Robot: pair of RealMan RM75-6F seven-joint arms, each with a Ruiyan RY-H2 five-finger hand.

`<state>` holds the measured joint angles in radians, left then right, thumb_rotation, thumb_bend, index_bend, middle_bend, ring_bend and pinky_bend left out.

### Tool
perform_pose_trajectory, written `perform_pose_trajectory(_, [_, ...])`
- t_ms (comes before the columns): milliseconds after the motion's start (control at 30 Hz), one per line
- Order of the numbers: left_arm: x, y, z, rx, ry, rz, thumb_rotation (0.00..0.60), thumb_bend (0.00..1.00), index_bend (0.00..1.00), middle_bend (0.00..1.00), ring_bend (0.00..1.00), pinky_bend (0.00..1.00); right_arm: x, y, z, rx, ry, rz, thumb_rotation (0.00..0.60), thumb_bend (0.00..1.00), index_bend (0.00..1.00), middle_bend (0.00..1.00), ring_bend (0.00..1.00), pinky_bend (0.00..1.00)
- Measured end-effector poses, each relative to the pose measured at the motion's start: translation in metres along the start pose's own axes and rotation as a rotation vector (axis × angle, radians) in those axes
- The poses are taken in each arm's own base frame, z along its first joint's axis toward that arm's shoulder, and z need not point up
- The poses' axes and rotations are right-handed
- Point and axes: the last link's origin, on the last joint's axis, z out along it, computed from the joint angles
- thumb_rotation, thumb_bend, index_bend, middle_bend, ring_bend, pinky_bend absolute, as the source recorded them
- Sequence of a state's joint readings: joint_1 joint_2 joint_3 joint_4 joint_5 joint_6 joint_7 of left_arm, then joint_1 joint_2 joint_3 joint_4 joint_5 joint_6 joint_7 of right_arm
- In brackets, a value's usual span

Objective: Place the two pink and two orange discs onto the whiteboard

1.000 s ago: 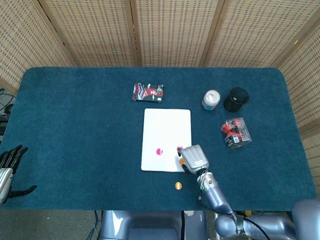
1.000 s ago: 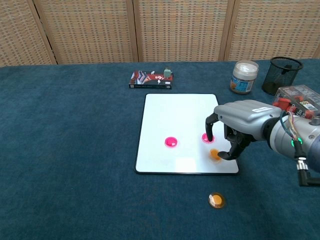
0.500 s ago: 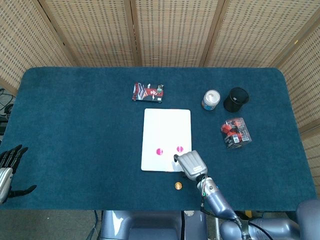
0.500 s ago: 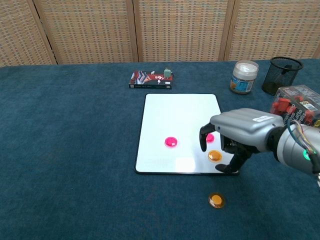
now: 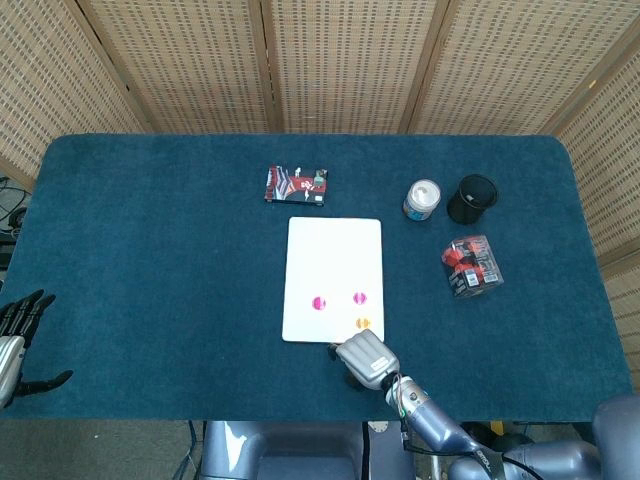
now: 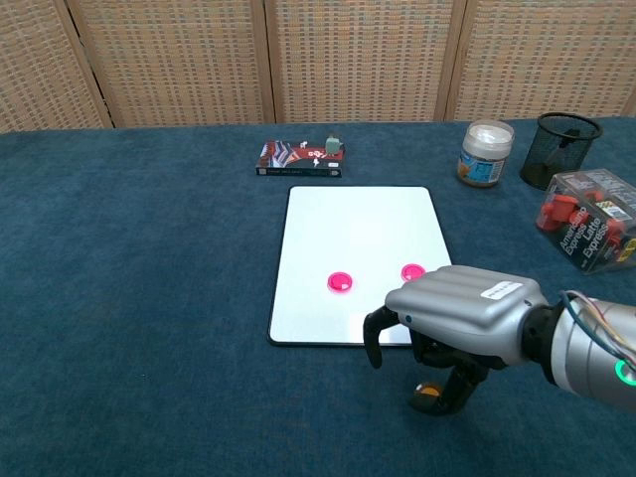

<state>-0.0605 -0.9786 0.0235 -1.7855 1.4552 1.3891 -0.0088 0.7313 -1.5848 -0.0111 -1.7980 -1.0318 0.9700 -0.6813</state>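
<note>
Two pink discs point(image 5: 319, 303) and one orange disc point(image 5: 364, 323) already lie on the whiteboard point(image 5: 333, 250), so the right hand point(image 6: 457, 323) hangs over the last orange disc point(image 6: 428, 393), which lies on the blue worktop point(image 5: 150, 250) just beside the board's near edge. Its fingers point(image 6: 374, 333) curl down around this disc, which shows just beside the thumb, but I cannot tell if they grasp it already. The left hand point(image 5: 18, 335) rests far at the side, its fingers spread and released.

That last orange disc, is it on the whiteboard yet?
Not yet. The orange disc lies on the blue cloth below the whiteboard, under the right robot hand.
</note>
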Motion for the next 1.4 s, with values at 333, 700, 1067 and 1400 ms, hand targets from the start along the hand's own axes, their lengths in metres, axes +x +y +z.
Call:
perform_pose_trajectory(333, [0.000,0.000,-0.001,-0.002,-0.001,-0.001,0.600,0.00,0.00,0.00,0.00,0.00,-0.007,0.000,0.001,0.027,0.017,-0.049,0.600,0.35,0.37,0.99,1.00,1.00])
perform_pose_trajectory(700, [-0.001,0.001,0.000,-0.004,-0.005,-0.001,0.600,0.00,0.00,0.00,0.00,0.00,-0.015,0.019,-0.009,0.028,0.014,-0.066,0.600,0.35,0.37,0.99,1.00,1.00])
perform_pose_trajectory(1067, [-0.003,0.002,0.001,-0.001,-0.012,0.007,0.600,0.00,0.00,0.00,0.00,0.00,-0.021,0.027,-0.015,0.050,0.020,-0.079,0.600,0.35,0.37,0.99,1.00,1.00])
perform_pose_trajectory(1400, [-0.003,0.002,0.001,-0.002,-0.010,0.004,0.600,0.00,0.00,0.00,0.00,0.00,-0.027,0.030,-0.014,0.050,0.015,-0.094,0.600,0.35,0.37,0.99,1.00,1.00])
